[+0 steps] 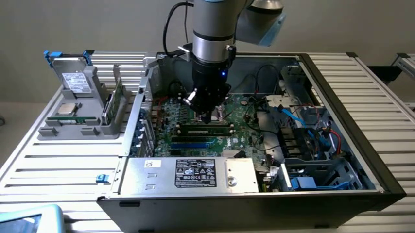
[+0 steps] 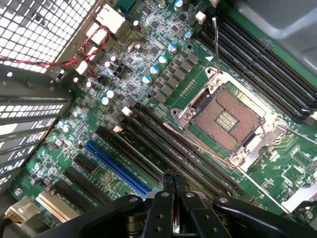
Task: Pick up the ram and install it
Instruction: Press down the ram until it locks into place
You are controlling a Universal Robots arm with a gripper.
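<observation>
claw [image 2: 172, 184]: black metal fingers pinched fully together, gripping nothing, tips down at the slots
ram [image 1: 205, 129]: long thin green stick, seated flat in the motherboard [image 2: 163, 74]
socket [image 2: 227, 118]: square, open, gold-pinned

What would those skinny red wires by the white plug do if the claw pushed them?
The red wires would probably flop aside; they curve loosely. They look thin, so likely light. They run to the white plug, so they would likely stay tethered.
</observation>
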